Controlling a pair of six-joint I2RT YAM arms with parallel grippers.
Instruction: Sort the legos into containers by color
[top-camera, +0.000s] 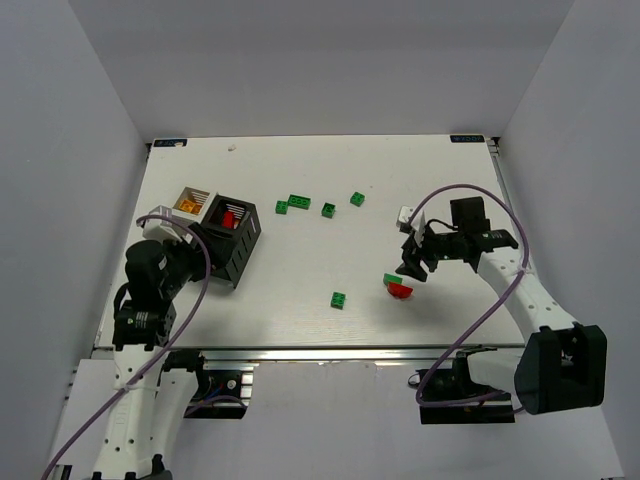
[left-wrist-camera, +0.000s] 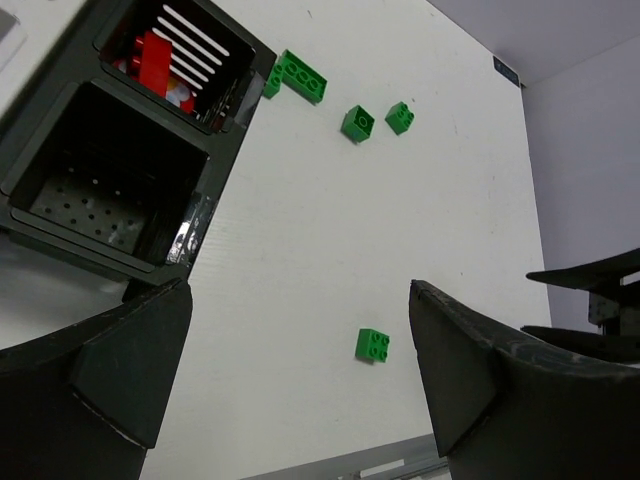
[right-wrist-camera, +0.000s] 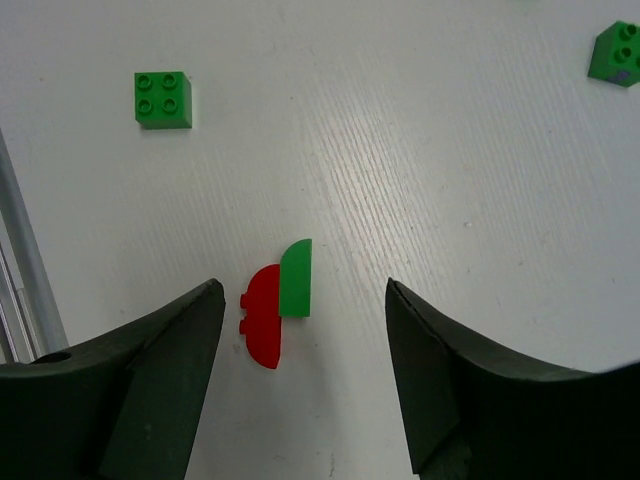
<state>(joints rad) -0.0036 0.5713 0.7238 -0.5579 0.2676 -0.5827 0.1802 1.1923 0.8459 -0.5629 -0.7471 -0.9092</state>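
A red half-round lego (right-wrist-camera: 263, 315) and a green half-round lego (right-wrist-camera: 296, 278) lie joined on the table. My right gripper (right-wrist-camera: 302, 290) hovers open over them, a finger on either side, touching neither; from above it is the right gripper (top-camera: 413, 265) by the red piece (top-camera: 400, 291). My left gripper (left-wrist-camera: 300, 290) is open and holds nothing, beside the black container (left-wrist-camera: 110, 180), which holds a red lego (left-wrist-camera: 155, 62). A white container (top-camera: 190, 203) holds orange pieces. Loose green legos (top-camera: 299, 202) (top-camera: 328, 209) (top-camera: 357, 198) (top-camera: 338, 300) lie mid-table.
A second white container (top-camera: 157, 222) is partly hidden behind my left arm. A small white part of the arm (top-camera: 405, 215) sits just behind the right gripper. White walls enclose the table on three sides, and a metal rail (top-camera: 300, 352) runs along the near edge.
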